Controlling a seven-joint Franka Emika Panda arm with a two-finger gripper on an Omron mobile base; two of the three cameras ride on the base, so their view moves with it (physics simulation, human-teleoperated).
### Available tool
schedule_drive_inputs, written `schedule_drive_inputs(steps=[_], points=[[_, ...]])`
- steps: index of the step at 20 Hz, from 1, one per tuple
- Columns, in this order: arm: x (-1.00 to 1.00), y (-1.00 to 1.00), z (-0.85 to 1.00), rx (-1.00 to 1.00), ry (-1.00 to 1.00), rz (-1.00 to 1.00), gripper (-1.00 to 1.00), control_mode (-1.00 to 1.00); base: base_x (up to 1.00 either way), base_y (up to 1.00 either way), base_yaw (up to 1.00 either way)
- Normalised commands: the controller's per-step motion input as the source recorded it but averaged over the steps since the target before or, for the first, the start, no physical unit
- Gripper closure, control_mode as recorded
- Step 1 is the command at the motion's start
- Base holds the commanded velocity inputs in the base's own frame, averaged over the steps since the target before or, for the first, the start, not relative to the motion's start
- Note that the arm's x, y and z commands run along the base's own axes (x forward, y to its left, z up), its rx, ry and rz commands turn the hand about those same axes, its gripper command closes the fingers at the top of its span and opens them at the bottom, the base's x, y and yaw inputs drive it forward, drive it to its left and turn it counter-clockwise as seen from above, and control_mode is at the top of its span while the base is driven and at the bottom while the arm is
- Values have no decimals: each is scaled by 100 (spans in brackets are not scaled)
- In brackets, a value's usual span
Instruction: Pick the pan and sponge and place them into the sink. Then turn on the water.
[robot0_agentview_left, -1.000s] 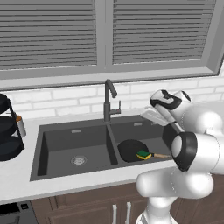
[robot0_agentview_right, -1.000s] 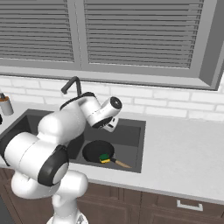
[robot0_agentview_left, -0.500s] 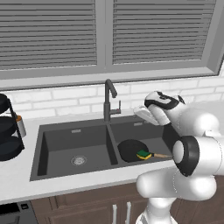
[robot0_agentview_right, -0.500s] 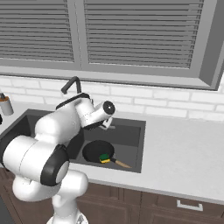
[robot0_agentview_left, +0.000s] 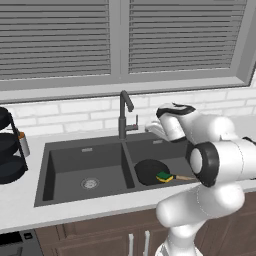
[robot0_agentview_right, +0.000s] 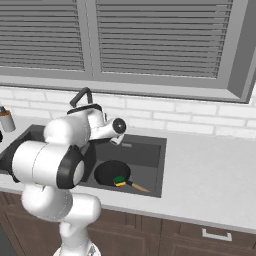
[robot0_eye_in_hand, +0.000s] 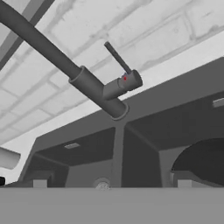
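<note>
Pan and sponge in the sink, gripper up by the faucet.

Pan (robot0_agentview_left: 151, 171) sits flat in the right basin of the sink (robot0_agentview_left: 65, 150), handle toward the basin's right wall. Sponge (robot0_agentview_left: 164, 176) lies on the pan at its handle side, green face up; same in the right base view: pan (robot0_agentview_right: 111, 172), sponge (robot0_agentview_right: 119, 180), sink (robot0_agentview_right: 150, 167). No stream at the faucet (robot0_agentview_left: 124, 112) spout. Gripper (robot0_agentview_left: 151, 128) hangs over the back of the right basin, just right of the faucet lever, not touching it. Can't tell its jaw opening: fingertips are hidden in all views; nothing seen in its grasp. Hand view looks along at the faucet (robot0_eye_in_hand: 78, 78), with its lever (robot0_eye_in_hand: 117, 59) sticking up. Left of the sink: black tiered rack (robot0_agentview_left: 7, 150) with a small shaker (robot0_agentview_left: 22, 145) beside it.
</note>
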Motion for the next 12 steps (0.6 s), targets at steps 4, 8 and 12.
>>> schedule_drive_inputs(steps=[4, 8, 12], points=[[31, 0, 0, 9, 0, -1, -100, -100, 0, 0, 0], [16, 0, 0, 3, -2, -3, -100, -100, 0, 0, 0], [22, 0, 0, 2, -1, -5, -100, -100, 0, 0, 0]])
